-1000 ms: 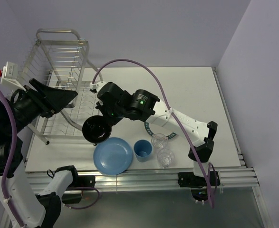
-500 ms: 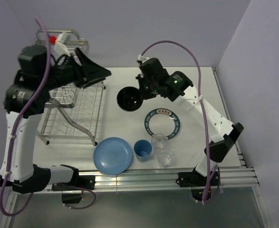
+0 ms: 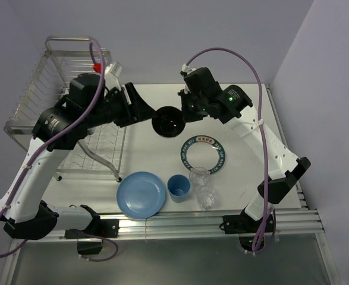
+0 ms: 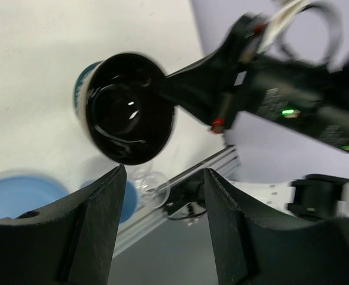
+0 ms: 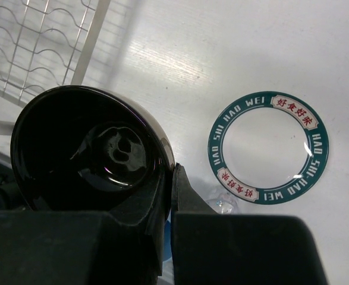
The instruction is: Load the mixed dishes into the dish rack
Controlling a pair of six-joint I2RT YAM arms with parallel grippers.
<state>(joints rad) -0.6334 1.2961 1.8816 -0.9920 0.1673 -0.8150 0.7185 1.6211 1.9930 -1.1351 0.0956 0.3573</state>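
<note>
My right gripper [image 3: 183,114] is shut on the rim of the small black bowl [image 3: 168,122] and holds it tilted above the table, right of the silver wire dish rack [image 3: 73,39]. The right wrist view shows the bowl [image 5: 85,151] pinched in the gripper [image 5: 172,178]. My left gripper [image 3: 150,113] is open and empty, pointing at the bowl [image 4: 129,110] from the rack side without touching it. On the table lie the white plate with the lettered rim [image 3: 184,158], the light-blue plate [image 3: 141,195], the light-blue cup [image 3: 178,187] and two clear glasses [image 3: 199,176] [image 3: 207,196].
The rack's lower tier [image 5: 37,47] lies just left of the bowl. The left arm reaches across the rack's front. The lettered plate [image 5: 257,101] lies below and right of the bowl. The table's right edge [image 3: 281,136] runs along the purple wall.
The right gripper carried the bowl from the rack's front corner up and right, then nearly stopped. The left gripper swung from over the rack towards the bowl.
</note>
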